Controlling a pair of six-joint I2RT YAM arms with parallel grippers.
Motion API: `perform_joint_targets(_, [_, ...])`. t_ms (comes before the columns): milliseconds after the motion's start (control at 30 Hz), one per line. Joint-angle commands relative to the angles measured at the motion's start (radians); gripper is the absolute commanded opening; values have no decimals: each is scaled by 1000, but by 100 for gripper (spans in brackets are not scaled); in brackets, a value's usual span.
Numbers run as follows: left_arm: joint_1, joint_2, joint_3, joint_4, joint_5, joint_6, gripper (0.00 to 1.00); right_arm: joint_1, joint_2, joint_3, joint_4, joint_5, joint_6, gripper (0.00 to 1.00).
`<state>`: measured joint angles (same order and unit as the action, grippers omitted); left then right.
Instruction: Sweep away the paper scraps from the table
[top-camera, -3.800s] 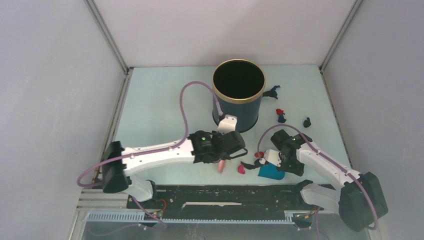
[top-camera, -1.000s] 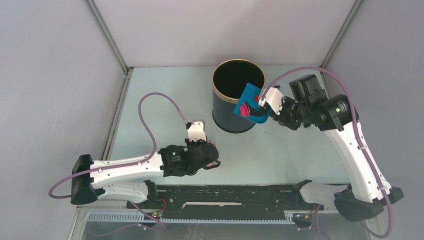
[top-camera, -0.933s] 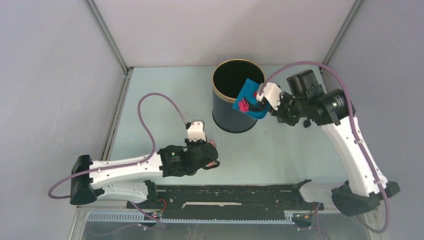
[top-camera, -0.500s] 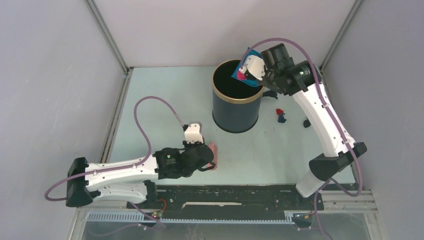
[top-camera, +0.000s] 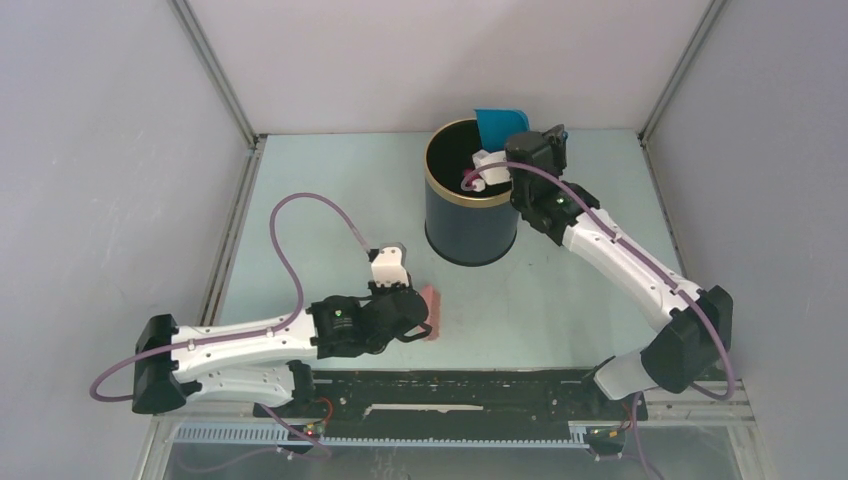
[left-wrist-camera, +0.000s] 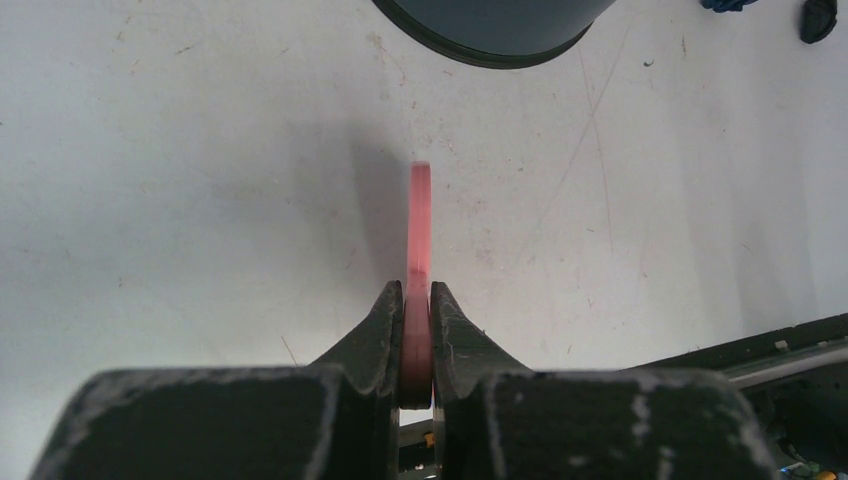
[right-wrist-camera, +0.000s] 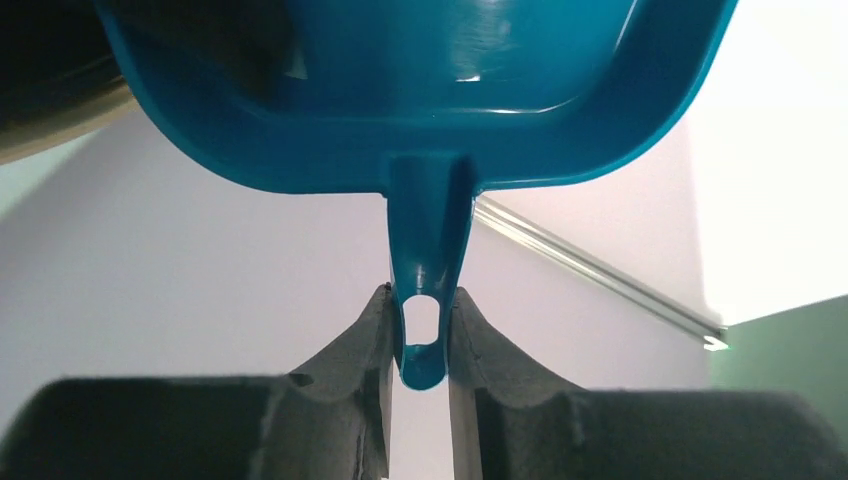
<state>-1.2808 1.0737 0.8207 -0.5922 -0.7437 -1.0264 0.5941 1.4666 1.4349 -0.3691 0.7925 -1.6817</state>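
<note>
My right gripper (top-camera: 512, 152) (right-wrist-camera: 420, 300) is shut on the handle of the blue dustpan (top-camera: 500, 122) (right-wrist-camera: 425, 230). It holds the pan tipped up over the far rim of the dark round bin (top-camera: 470, 200). No scraps show in the pan. My left gripper (top-camera: 408, 318) (left-wrist-camera: 417, 292) is shut on the pink brush (top-camera: 430, 300) (left-wrist-camera: 420, 220), low over the table (top-camera: 320, 200) in front of the bin. A dark blue paper scrap (left-wrist-camera: 728, 4) and a black one (left-wrist-camera: 818, 18) lie right of the bin in the left wrist view. In the top view my right arm hides them.
The bin (left-wrist-camera: 490, 30) stands at the back middle of the table. Grey walls with metal frame posts (top-camera: 215, 75) close in the left, back and right sides. A black strip with rails (top-camera: 450, 395) runs along the front edge.
My right arm has lifted the dustpan from the bin's right side up over its far rim and tipped it; the red scraps in it no longer show. The left arm barely moved.
</note>
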Motion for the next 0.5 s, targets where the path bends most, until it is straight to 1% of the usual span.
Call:
perform_joint_targets(0, [-4,8,-9,42,18,11,0,-6,-65,-53,407,50,-306,0])
perform_joint_targets(167, [-3,3,-9,48,22,26,0,-15,-85,-55,335,54,-252,0])
perform_joint_targets(333, [-5,-1,-2,66,35,48,0,-20,-110,-54,311,45,-218,0])
perform_joint_targets(400, [-6,1,-11,102,58,77,0,-28,-130,-45,260,36,-154,0])
perform_joint_targets(467, [-5,12,-12,143,90,113,0,-45,-151,-2,132,21,-10,0])
